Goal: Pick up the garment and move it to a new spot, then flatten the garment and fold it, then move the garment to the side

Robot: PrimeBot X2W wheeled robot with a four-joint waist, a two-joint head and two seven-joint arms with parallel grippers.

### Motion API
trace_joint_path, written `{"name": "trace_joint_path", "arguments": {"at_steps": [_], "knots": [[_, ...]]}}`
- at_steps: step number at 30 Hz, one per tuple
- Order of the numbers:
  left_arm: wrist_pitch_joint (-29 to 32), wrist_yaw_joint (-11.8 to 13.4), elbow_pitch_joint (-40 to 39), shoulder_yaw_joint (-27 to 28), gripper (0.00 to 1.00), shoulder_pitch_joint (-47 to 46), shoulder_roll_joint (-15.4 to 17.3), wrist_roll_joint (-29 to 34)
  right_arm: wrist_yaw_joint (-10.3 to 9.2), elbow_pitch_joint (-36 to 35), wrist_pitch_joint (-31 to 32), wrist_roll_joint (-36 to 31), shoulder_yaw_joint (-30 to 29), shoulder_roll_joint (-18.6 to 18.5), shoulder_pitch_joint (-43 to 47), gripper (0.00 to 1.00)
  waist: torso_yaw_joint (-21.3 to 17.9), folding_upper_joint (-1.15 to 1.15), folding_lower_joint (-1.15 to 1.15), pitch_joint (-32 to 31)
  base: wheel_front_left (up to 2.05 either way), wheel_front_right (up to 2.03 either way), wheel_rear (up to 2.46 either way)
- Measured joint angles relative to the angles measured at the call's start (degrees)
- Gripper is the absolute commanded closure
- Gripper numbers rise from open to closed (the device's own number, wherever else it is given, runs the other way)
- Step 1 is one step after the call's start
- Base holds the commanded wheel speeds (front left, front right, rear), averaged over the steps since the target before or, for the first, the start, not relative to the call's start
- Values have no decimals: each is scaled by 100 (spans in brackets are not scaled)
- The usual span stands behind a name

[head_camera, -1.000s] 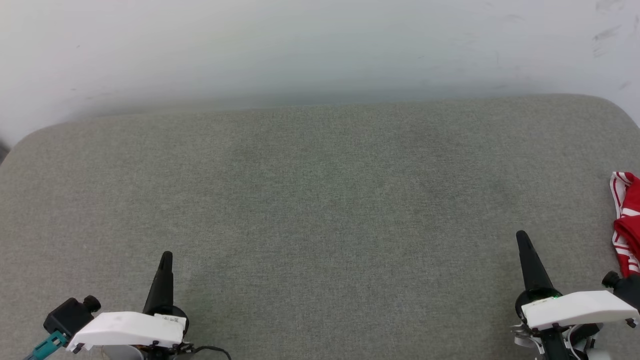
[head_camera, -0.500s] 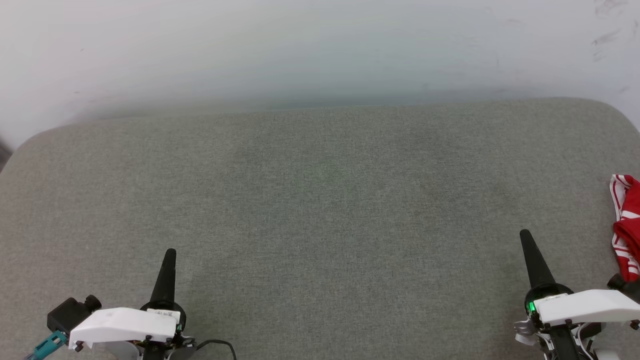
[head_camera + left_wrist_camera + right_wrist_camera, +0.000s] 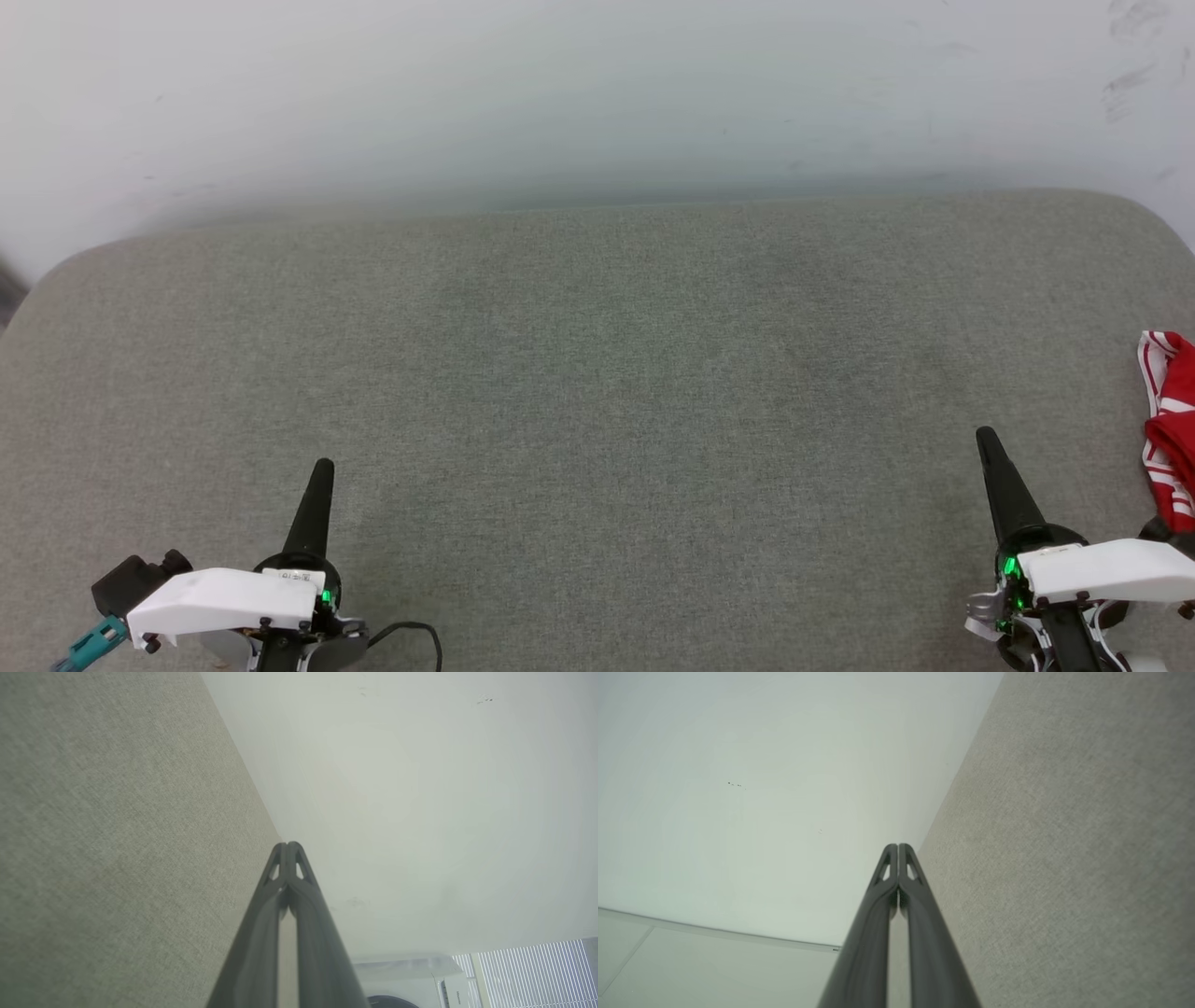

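Note:
The garment (image 3: 1173, 425), red with red-and-white striped trim, lies bunched at the far right edge of the head view; most of it is cut off by the frame. My right gripper (image 3: 984, 437) hovers at the lower right, a little left of the garment and apart from it, fingers pressed together and holding nothing. In the right wrist view the same gripper (image 3: 898, 846) shows its tips touching. My left gripper (image 3: 323, 464) sits at the lower left, far from the garment, also shut and holding nothing. The left wrist view shows that gripper (image 3: 288, 844) with its tips together.
A grey fabric surface (image 3: 597, 373) with rounded far corners spans the head view, backed by a pale wall (image 3: 560, 93). In the left wrist view a white appliance (image 3: 411, 980) and window blinds (image 3: 532, 970) stand beyond the surface.
The whole head view has shifted slightly, so the camera moved. Both grippers sit a little higher in the picture; both stay shut. The garment lies where it was.

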Motion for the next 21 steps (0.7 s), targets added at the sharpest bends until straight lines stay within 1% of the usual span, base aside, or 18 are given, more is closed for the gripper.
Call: {"name": "trace_joint_path", "arguments": {"at_steps": [21], "knots": [[269,-1,116,32,100,-138,-1,-972,0,34,263,982,-136,3,-49,100,23,0,0,-83,0,0,0]]}}
